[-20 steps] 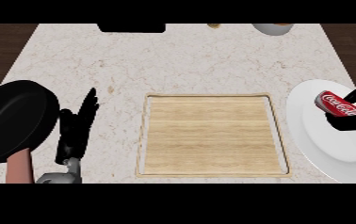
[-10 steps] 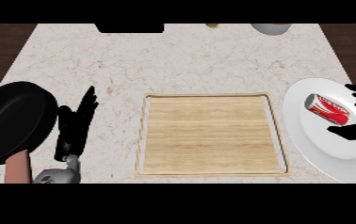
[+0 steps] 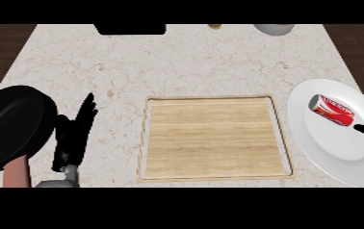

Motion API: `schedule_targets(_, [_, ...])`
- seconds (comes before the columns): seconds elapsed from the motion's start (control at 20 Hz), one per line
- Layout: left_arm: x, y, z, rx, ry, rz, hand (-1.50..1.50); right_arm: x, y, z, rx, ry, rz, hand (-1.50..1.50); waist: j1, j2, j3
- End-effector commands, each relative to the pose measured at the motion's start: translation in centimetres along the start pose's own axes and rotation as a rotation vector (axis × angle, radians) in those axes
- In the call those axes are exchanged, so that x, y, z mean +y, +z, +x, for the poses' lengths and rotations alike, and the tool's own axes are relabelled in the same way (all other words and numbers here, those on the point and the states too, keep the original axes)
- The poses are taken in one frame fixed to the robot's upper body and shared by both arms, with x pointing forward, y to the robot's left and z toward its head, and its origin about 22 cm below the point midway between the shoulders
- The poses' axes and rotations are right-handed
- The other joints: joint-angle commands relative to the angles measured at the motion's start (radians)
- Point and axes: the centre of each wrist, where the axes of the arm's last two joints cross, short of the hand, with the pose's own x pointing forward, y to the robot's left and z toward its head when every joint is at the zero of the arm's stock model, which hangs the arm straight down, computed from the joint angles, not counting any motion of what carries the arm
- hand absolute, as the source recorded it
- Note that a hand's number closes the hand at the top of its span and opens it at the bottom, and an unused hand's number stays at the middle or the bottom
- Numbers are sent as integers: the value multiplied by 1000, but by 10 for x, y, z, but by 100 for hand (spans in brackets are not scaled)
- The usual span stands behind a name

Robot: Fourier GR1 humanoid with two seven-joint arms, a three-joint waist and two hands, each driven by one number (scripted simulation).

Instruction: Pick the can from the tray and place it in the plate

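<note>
1. Evidently, the can (image 3: 332, 110) is found lying on its side on the white plate (image 3: 307, 144) at the right of the frame. It is well apart from the wooden tray (image 3: 213, 137) in the middle, so the placing is judged done, or very nearly so.
2. Of the right hand (image 3: 358, 127) only a dark sliver is seen at the right edge, just below the can's lower end. Whether it is open or closed cannot be told, nor whether the can is touched by it.
3. If contact is there, the can could be nudged or dragged when the hand is drawn away, since a cylinder on its side is easily set rolling.
4. A roll toward the upper left would be checked only by the plate's shallow rim, near which the can's silver end lies. Beyond that rim the counter (image 3: 177, 64) could be reached and the task undone.
5. The plate's right part is cut off by the frame, so the room for a roll that way cannot be judged.
6. The left hand (image 3: 74, 136) is seen at the lower left, between the black pan (image 3: 21, 122) and the tray, with fingers straight and together and nothing held. No trouble is expected from it if it is left at rest.
</note>
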Motion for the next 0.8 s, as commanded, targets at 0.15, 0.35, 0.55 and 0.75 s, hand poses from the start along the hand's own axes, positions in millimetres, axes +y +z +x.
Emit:
schedule_targets(0.15, [11, -5, 6, -12, -7, -4, 0, -50, 27, -29, -47, -148, -3, -150, 9, 4, 0])
schedule_targets(0.35, [-3, 0, 2, -6, -4, -5, 0, -41, 28, -23, -82, -183, 9, -150, 9, 3, -1])
schedule_targets(0.55, [-7, -10, 23, 4, -14, -12, 0, -38, 20, -43, -98, -162, 16, -150, 14, 5, 0])
schedule_targets(0.75, [-7, 8, 24, -6, 7, -17, 0, -6, 28, -39, -79, -131, 23, -150, 13, 3, -1])
